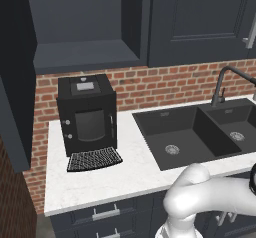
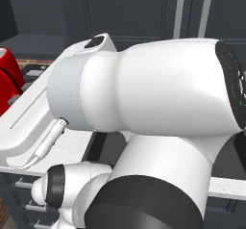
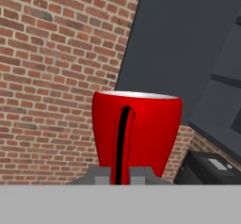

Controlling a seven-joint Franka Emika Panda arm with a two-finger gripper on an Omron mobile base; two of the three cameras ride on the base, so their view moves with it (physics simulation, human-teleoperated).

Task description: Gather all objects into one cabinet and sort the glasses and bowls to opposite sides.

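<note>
My gripper (image 3: 121, 176) is shut on the handle of a glossy red mug (image 3: 137, 132), one of the glasses. The mug is held upright in front of a brick wall, with its white inside rim showing. A red shape at the left edge of the right base view looks like the same mug (image 2: 8, 76). A dark wall cabinet (image 1: 85, 54) stands open above the counter, its door (image 1: 12, 82) swung out to the left, and nothing stands on the visible part of its shelf. In the hand view the cabinet side (image 3: 188, 44) rises to the right of the mug. The bowls are out of view.
A black coffee machine (image 1: 87, 117) stands on the white counter (image 1: 125, 172) below the open cabinet. It also shows past the mug as coffee machine (image 3: 207, 166). A dark double sink (image 1: 195, 132) with a faucet (image 1: 222, 82) lies to the right. A closed cabinet door (image 1: 200, 22) hangs above it.
</note>
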